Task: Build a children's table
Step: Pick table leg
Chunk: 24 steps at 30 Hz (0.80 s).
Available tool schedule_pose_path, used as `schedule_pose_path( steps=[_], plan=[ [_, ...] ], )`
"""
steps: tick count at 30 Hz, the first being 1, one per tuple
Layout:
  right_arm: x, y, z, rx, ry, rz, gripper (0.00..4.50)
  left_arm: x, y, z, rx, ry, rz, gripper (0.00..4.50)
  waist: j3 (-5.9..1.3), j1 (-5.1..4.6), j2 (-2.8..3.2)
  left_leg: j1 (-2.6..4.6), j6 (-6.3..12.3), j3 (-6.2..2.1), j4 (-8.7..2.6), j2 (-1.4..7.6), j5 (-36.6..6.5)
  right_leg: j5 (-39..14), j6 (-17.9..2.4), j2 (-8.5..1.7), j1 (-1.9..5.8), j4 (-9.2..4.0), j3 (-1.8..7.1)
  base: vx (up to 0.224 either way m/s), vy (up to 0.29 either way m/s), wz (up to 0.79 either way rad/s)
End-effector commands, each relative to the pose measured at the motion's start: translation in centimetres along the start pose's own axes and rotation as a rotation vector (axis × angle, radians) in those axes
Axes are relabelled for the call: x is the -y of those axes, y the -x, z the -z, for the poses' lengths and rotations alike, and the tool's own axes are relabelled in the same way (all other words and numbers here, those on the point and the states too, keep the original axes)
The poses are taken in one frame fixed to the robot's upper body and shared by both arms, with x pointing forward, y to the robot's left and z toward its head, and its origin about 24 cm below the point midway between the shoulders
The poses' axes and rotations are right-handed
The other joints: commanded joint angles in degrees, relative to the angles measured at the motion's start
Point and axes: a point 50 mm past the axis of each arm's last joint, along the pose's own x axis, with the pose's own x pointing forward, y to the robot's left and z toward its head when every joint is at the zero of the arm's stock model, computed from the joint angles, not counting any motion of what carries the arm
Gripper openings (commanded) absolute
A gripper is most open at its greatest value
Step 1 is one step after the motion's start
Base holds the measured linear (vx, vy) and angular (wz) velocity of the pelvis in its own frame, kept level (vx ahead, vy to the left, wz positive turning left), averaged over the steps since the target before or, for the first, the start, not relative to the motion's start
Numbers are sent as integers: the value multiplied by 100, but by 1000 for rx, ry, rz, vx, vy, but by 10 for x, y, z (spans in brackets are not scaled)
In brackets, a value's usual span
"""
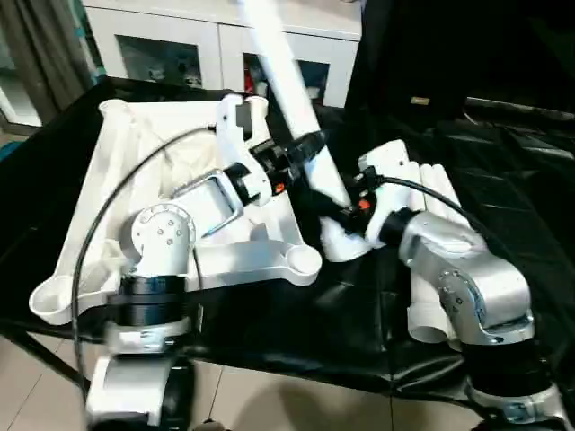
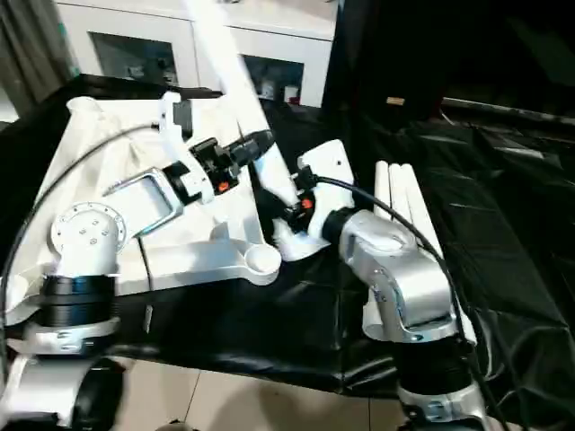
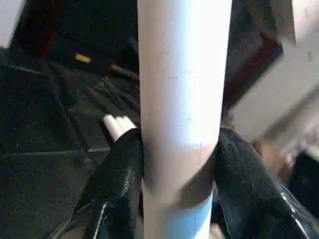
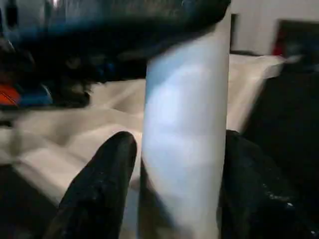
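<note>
The children's table top (image 1: 99, 189) lies upside down on the black cloth, ribbed side up, with a round corner socket (image 1: 303, 260) near its front right. One white leg (image 1: 283, 72) rises tilted, up and to the left, just right of that corner. My left gripper (image 1: 310, 148) is shut on it at mid height; both fingers (image 3: 119, 184) press on the tube (image 3: 179, 99). My right gripper (image 1: 334, 211) sits lower on the same leg (image 4: 184, 139), fingers (image 4: 99, 189) on either side with a thin gap, open. The leg's foot shows below this gripper.
Spare white legs (image 1: 431, 260) lie side by side on the black cloth (image 1: 503, 180) at the right, by my right forearm. A white glass-door cabinet (image 1: 180, 45) stands behind the table. The cloth's front edge drops to a tiled floor (image 1: 269, 395).
</note>
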Motion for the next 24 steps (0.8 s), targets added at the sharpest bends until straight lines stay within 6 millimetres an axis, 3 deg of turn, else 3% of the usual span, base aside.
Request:
schedule_pose_path(
  steps=[1,8,13,22,24],
  plan=[
    [-6,5,-10,38,-34,-88,302,6,0,1,-22,-36,42,186,-366,-10,44,85,-115,-33,-364,160,-515,442,-981,-297,287,-406,193,0,0,0],
    [7,23,-14,16,-202,-230,305,15,18,-9,-114,-95,289,186,-356,13,29,89,-140,-16,-373,152,-517,152,-1093,-311,274,-419,185,0,0,0],
    [6,25,-11,-26,-248,-271,305,24,20,-14,-112,-76,402,186,-371,19,36,80,-157,-11,-366,159,-446,250,-1219,-325,280,-401,180,0,0,0],
    [3,26,-9,-75,-281,-336,305,36,20,-26,-53,-2,556,186,-372,45,4,70,-110,-2,-354,156,-378,251,-1255,-331,292,-404,181,0,0,0],
    [2,27,-8,-83,-287,-347,278,36,20,-26,-57,-4,560,186,-368,44,1,70,-107,-3,-357,159,-383,207,-1223,-331,291,-406,180,0,0,0]
  ],
)
